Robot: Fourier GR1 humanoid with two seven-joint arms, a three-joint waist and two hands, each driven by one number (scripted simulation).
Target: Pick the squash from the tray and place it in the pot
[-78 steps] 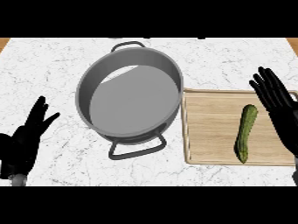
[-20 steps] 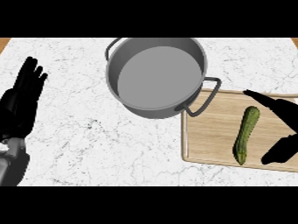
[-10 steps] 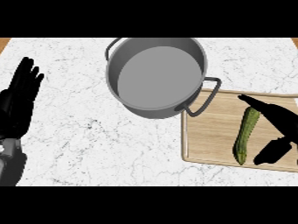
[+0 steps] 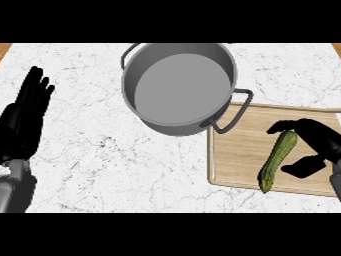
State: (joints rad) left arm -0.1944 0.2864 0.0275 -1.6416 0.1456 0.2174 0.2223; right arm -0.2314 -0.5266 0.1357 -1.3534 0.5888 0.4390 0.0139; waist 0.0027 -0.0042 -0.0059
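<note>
Head view, right hand (image 4: 325,143): enters from the near right edge and lies over the right part of the tray (image 4: 232,150).
Right hand state: narrow; its fingers (image 4: 284,126) curl over the far end of the squash (image 4: 278,158), and the thumb (image 4: 306,166) sits just beside the squash's right flank, so the squash lies between fingers and thumb.
Squash position: on the tray, lying lengthwise, far end under the fingers, near end pointing towards the tray's near edge and slightly left.
Squash condition: long, green, flat on the wood; whether it is raised at all cannot be told.
Tray: pale wooden board on the right side of the table (image 4: 99,155), its right edge hidden partly by the right forearm.
Pot (image 4: 130,95): grey metal, round, at the far centre of the table, left of the tray and beyond it.
Pot handles: one loop handle reaches over the tray's far left corner; the other shows at the pot's far left rim.
Left hand (image 4: 18,122): at the left edge, wide, fingers straight and pointing up, holding nothing, resting well apart from pot and tray.
Table surface: white marble with grey veining.
</note>
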